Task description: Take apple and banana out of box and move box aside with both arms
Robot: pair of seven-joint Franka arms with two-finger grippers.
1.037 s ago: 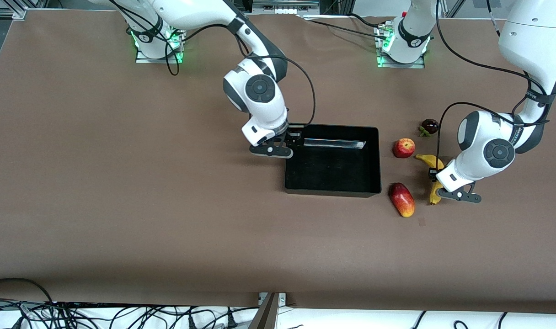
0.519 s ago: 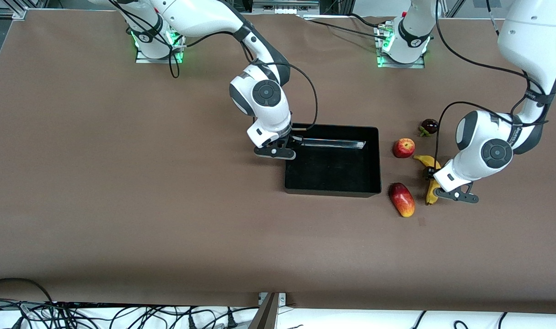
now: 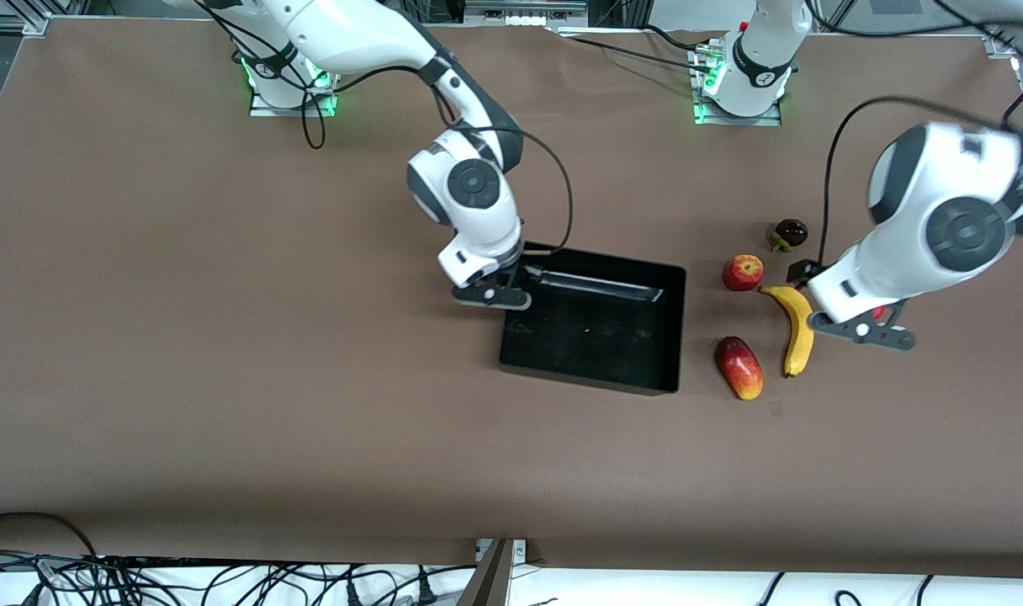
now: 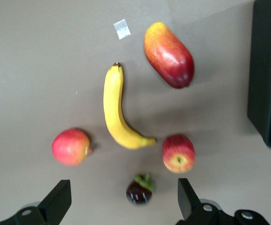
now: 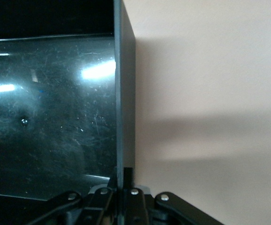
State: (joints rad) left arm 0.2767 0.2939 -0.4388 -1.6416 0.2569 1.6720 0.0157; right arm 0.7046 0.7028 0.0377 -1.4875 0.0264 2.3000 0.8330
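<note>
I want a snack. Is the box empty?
Empty: the glossy black plastic box shows only bare floor; the long yellow banana lies outside on the table.

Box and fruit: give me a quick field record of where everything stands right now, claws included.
box: black box, nothing in it, on the table
right claw: right claw shut on the box wall at the right arm's end
left claw: left claw open, over the fruit, holding nothing
banana: banana on the table, beside the box toward the left arm's end
apple: apple on the table, farther from the front camera than the banana
</note>
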